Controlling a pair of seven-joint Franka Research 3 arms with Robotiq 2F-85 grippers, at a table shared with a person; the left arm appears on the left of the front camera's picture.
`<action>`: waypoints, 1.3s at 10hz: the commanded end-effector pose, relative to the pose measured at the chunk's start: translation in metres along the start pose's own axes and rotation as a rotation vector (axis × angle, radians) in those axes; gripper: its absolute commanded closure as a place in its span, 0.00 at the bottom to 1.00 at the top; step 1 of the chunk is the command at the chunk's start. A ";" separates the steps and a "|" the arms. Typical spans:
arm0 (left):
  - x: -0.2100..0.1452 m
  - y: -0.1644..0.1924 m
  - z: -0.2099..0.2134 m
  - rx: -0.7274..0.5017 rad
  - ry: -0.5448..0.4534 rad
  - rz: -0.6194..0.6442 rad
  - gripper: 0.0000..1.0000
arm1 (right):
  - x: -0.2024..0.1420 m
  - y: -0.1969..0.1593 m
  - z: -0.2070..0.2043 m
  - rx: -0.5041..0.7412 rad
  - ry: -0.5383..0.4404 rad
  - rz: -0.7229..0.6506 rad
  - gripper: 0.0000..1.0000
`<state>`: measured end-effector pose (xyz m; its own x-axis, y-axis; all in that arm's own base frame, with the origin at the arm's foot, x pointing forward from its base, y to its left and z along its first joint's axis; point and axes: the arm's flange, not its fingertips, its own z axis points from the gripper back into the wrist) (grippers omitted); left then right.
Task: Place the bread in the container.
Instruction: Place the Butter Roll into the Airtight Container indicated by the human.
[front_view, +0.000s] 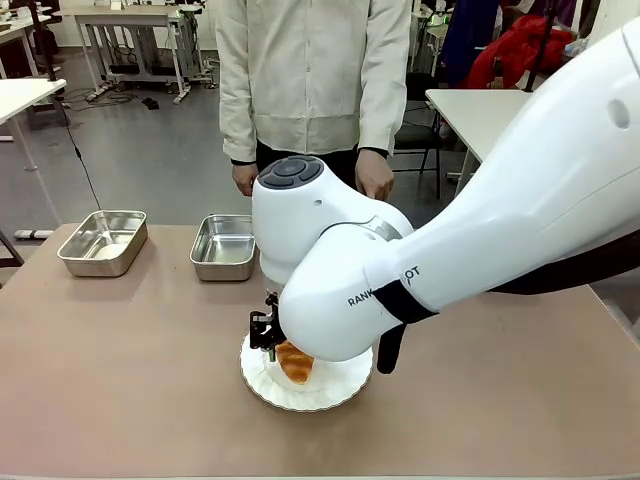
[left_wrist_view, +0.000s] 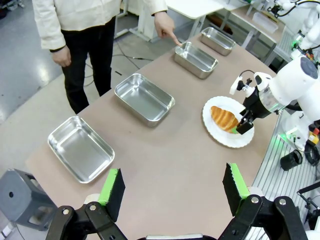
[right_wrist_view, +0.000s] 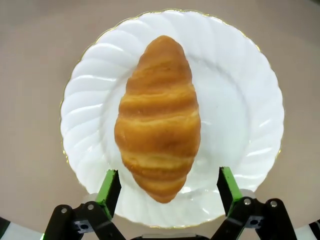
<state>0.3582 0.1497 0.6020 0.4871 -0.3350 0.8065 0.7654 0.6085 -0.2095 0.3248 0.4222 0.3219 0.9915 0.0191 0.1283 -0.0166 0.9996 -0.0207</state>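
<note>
Brown tabletop carries a white scalloped plate (right_wrist_view: 240, 100) with the golden-brown ridged croissant (right_wrist_view: 159, 115) resting on it — light, soft, easily crushed. Right gripper (right_wrist_view: 169, 187), fingers spread, hovers above; pinch gently across its thick middle.

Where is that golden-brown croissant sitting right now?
The golden-brown croissant lies in the middle of the round white scalloped plate near the table's front edge, with the right gripper open just above it.

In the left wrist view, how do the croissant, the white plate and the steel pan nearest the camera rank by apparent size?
1. Nearest steel pan, though nearness to the camera enlarges it.
2. White plate.
3. Croissant, lying on the plate and clearly smaller than it.
</note>
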 end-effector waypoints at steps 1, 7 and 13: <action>0.000 -0.002 0.001 -0.011 -0.015 -0.014 0.00 | 0.000 0.008 -0.019 0.001 -0.052 -0.059 0.00; 0.000 -0.002 0.001 -0.011 -0.015 -0.014 0.00 | 0.019 0.011 -0.043 0.037 -0.035 -0.055 0.00; 0.000 -0.002 0.001 -0.011 -0.015 -0.014 0.00 | 0.025 0.002 -0.040 0.006 -0.031 -0.058 0.60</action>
<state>0.3581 0.1497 0.6020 0.4870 -0.3351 0.8066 0.7655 0.6083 -0.2095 0.3520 0.4268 0.2947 0.9886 -0.0416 0.1444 0.0381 0.9989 0.0268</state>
